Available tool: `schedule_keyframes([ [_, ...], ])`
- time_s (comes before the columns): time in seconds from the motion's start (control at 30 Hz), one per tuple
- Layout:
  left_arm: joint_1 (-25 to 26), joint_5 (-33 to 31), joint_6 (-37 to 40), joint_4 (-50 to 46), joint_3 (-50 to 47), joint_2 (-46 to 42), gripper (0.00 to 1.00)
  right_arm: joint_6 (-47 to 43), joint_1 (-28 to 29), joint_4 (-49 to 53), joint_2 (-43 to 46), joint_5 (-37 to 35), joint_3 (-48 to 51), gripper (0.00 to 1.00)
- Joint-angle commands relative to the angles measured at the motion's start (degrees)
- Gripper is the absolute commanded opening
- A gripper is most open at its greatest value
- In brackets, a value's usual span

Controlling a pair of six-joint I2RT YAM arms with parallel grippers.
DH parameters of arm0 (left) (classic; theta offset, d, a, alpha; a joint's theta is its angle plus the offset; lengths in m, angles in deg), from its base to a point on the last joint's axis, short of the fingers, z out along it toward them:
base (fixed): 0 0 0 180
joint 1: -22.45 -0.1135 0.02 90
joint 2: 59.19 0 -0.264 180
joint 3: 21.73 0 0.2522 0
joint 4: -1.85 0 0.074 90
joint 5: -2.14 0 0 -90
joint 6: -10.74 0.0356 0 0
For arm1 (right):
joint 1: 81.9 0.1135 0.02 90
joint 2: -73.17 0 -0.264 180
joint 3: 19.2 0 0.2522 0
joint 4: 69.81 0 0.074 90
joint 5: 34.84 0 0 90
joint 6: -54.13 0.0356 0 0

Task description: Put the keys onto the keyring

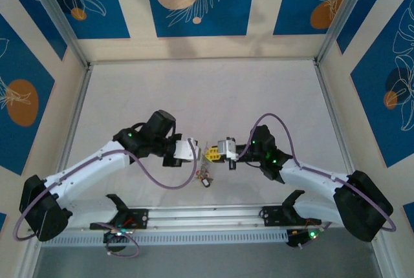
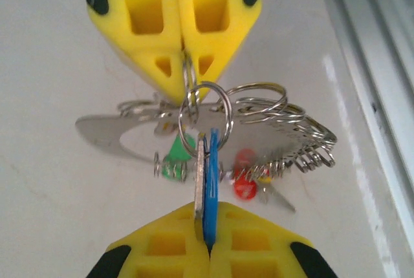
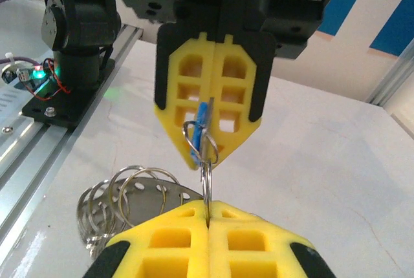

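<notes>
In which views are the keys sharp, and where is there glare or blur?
Left wrist view: the blue-tagged key is soft, and the metal rings glint brightly. Right wrist view: that key is sharper; the far wall is blurred. Top external view: even light, but the keys are too small to read.

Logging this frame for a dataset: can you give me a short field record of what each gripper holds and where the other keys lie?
left gripper: shut on blue key
right gripper: shut on thin ring, tip to tip with the left
link: the key's small ring seems hooked on the thin ring
rest: bunch of rings with green tag and red tag, lying on the table
</notes>
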Motion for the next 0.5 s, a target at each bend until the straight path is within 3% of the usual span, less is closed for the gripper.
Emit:
schedule_keyframes([
  [0.0,1.06,-8.26,6.41,-8.67,4.23,0.76,0.00,-3.56,0.91,4.63,0.30,-2.10,-3.15,0.00],
  [0.3,5.82,-19.53,12.32,-10.66,8.71,4.28,0.00,-3.46,2.51,9.95,-3.36,-3.86,-6.52,0.00],
  [0.47,6.98,-21.49,15.12,-10.74,10.49,3.95,0.00,-1.81,2.62,8.82,-4.48,-6.48,-6.15,0.00],
])
